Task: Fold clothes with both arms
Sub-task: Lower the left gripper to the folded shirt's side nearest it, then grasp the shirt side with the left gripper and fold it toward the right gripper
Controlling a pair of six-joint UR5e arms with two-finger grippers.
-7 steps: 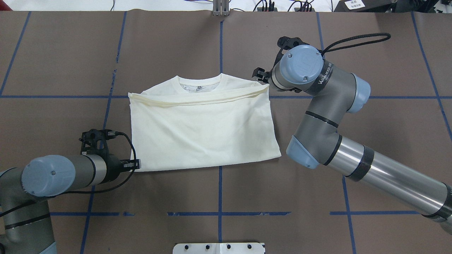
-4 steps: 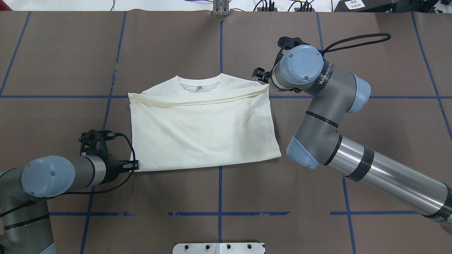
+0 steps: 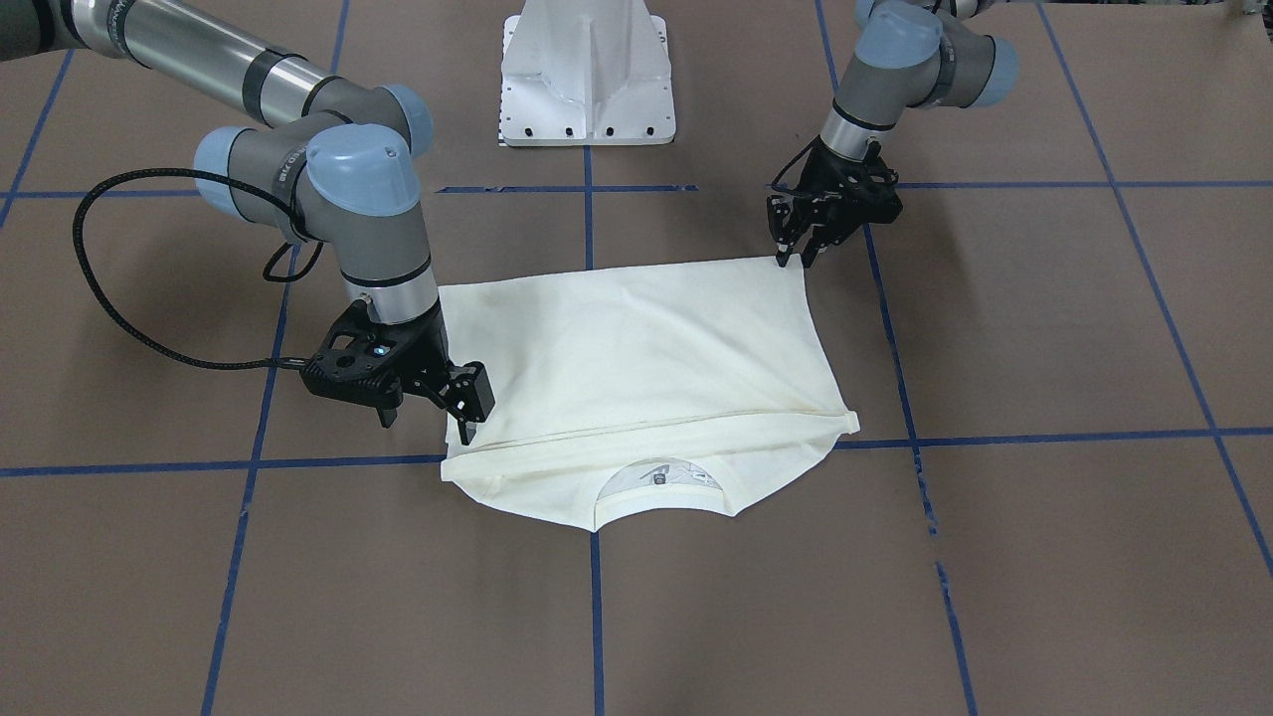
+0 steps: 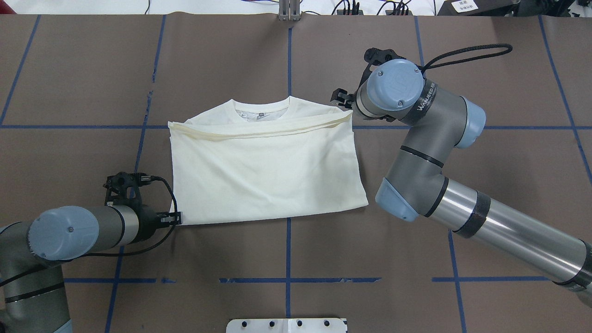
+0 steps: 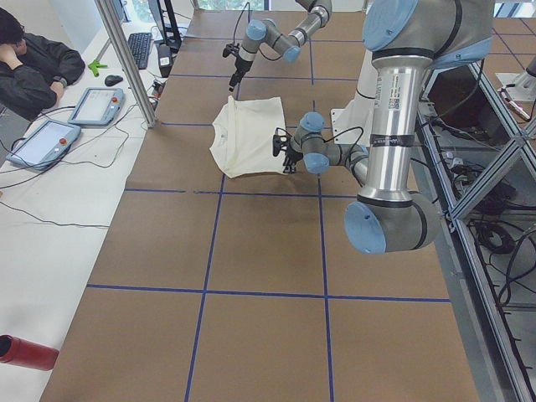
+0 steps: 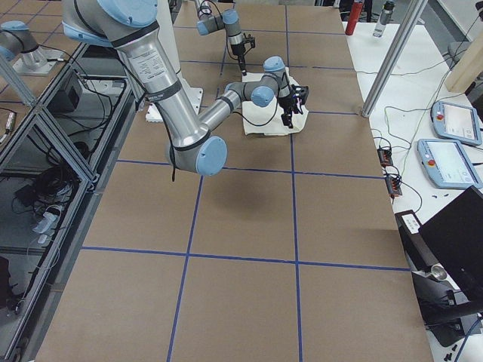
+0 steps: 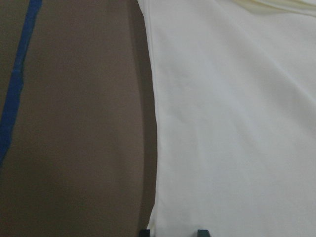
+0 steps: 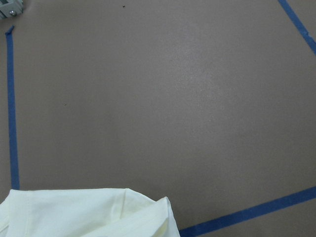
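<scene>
The cream shirt lies folded flat on the brown table, plain side up, with its collar at the far edge from the robot. My left gripper stands low at the shirt's near left corner. It is open, and in the left wrist view the cloth's edge runs between its fingertips. My right gripper is open over the far right corner, by the folded hem. The right wrist view shows only that corner of cloth, with no fingers in it. A small print shows inside the collar.
The robot's white pedestal base stands at the near table edge. Blue tape lines cross the brown table. A person sits at a side desk with tablets, beyond the table. A black cable loops off the right wrist.
My left gripper has barely moved at the shirt's near corner. The shirt and the right arm have stayed put.
</scene>
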